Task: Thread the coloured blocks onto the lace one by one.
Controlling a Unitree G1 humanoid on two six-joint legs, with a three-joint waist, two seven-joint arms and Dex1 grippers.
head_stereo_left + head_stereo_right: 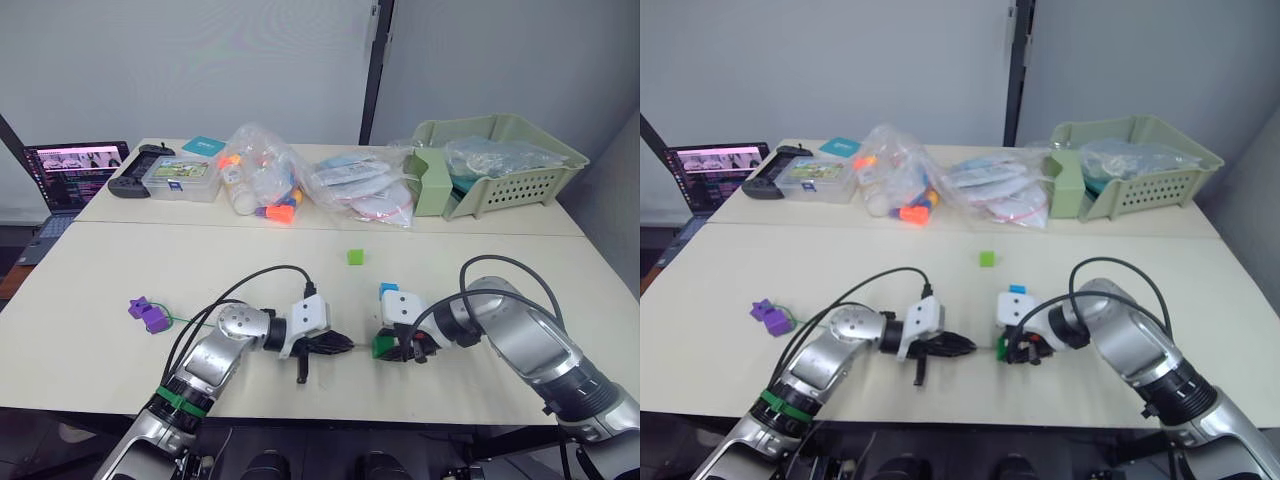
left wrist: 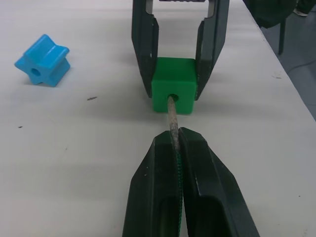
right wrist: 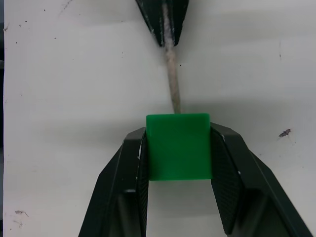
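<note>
My left gripper (image 2: 173, 136) is shut on the lace's stiff pale tip (image 2: 172, 118), low over the table near its front edge. The tip enters the hole of a dark green block (image 2: 174, 91). My right gripper (image 3: 178, 136) is shut on that block (image 3: 178, 145), facing the left gripper (image 1: 345, 343). The thin green lace (image 1: 185, 320) trails left to two purple blocks (image 1: 147, 313) lying on the table. A blue block (image 1: 387, 290) rests just behind the right gripper (image 1: 385, 347). Farther back at table centre is a light green block (image 1: 355, 257).
Along the back stand a laptop (image 1: 72, 170), a game controller (image 1: 135, 175), a clear plastic box (image 1: 182, 178), bags of toys (image 1: 265, 180) and a pale green basket (image 1: 500, 165). Black cables (image 1: 270, 275) loop over both arms.
</note>
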